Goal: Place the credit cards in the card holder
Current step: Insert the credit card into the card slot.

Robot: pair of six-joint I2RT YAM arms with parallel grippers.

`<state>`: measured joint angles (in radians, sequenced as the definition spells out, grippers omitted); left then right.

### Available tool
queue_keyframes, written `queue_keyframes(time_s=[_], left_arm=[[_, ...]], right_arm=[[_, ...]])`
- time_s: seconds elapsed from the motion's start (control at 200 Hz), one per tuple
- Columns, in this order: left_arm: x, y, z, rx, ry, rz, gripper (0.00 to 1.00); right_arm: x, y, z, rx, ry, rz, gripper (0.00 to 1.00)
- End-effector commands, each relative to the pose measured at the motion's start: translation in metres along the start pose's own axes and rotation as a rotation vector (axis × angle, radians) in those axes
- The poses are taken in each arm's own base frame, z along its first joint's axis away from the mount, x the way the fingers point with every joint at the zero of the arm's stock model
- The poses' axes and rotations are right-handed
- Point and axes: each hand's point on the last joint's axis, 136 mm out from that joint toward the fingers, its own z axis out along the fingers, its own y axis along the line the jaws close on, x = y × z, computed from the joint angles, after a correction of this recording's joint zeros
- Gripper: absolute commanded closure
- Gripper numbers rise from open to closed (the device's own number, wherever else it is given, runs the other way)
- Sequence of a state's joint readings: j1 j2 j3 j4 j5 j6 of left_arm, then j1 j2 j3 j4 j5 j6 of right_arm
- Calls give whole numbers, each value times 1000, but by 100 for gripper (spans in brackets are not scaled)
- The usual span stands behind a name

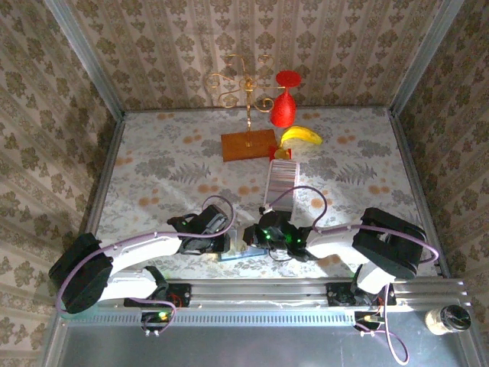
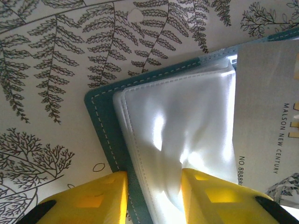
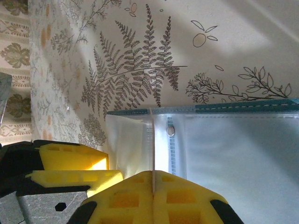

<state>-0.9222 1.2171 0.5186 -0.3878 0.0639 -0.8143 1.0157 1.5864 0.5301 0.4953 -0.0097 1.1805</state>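
Left tool is part open over card holder; right tool apparently clamps 1 card.

My left arm and right arm both bend inward, wrists nearly meeting low in front. My left jaws stand partly apart, pads over the card holder. My right jaws pinch one credit card edge-on.

White arms, black joints, purple cables, yellow pincer pads.
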Motion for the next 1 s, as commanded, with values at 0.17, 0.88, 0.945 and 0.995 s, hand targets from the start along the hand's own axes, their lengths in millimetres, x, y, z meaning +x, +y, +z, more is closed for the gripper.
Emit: queue_keyframes(time_s=[0.17, 0.88, 0.945, 0.995], left_arm=[[16, 14, 4, -39, 44, 1, 65], [16, 16, 3, -37, 28, -7, 63], [17, 16, 3, -35, 28, -10, 63], [17, 17, 4, -36, 28, -11, 63]], right_arm=[[6, -2, 5, -7, 2, 45, 100], [27, -7, 5, 1, 76, 113, 100], [27, 0, 6, -32, 81, 107, 100], [29, 4, 7, -46, 94, 105, 100]])
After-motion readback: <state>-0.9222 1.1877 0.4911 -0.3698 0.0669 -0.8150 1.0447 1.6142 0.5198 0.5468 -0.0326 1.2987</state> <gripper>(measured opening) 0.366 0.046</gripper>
